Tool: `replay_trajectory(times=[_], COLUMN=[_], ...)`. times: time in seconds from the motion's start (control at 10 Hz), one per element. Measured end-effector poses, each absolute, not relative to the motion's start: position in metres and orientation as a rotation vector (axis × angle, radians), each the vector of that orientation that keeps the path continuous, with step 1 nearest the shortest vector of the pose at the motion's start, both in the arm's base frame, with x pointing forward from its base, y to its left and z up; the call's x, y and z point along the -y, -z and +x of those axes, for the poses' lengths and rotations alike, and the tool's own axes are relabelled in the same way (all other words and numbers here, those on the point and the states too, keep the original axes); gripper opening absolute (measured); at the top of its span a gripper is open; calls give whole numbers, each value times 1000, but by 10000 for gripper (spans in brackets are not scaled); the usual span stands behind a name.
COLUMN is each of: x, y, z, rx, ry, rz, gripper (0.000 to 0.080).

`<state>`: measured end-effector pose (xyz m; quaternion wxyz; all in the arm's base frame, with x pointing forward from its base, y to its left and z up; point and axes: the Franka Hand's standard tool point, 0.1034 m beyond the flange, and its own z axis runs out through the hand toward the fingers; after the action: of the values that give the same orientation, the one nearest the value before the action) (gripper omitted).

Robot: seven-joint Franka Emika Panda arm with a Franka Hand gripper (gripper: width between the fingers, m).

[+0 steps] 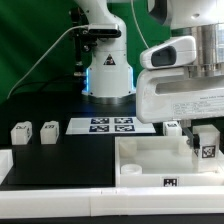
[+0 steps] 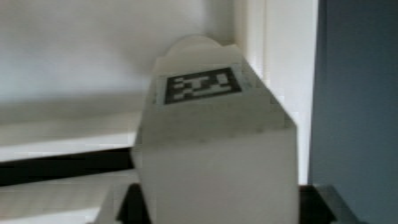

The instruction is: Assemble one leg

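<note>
My gripper is shut on a leg, a small white block with a black-and-white tag. It holds the leg upright over the right end of the large white tray-like panel. In the wrist view the held leg fills the middle, tag facing the camera. The dark fingers press on both its sides, and my gripper is closed round it. Two more legs stand on the black table at the exterior view's left. Another small white block stands behind the panel.
The marker board lies flat in front of the arm's base. A white ledge runs along the front of the table. In the wrist view the panel's white wall rises just beside the held leg.
</note>
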<state>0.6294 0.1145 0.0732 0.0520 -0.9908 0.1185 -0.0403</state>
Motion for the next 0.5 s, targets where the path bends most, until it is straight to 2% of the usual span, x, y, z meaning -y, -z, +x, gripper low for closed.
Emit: replay_trajectory(times=[0.5], x=[-108], y=[-72], z=[628], rx=[-1349], ry=[33], rz=[-2692], gripper=[301])
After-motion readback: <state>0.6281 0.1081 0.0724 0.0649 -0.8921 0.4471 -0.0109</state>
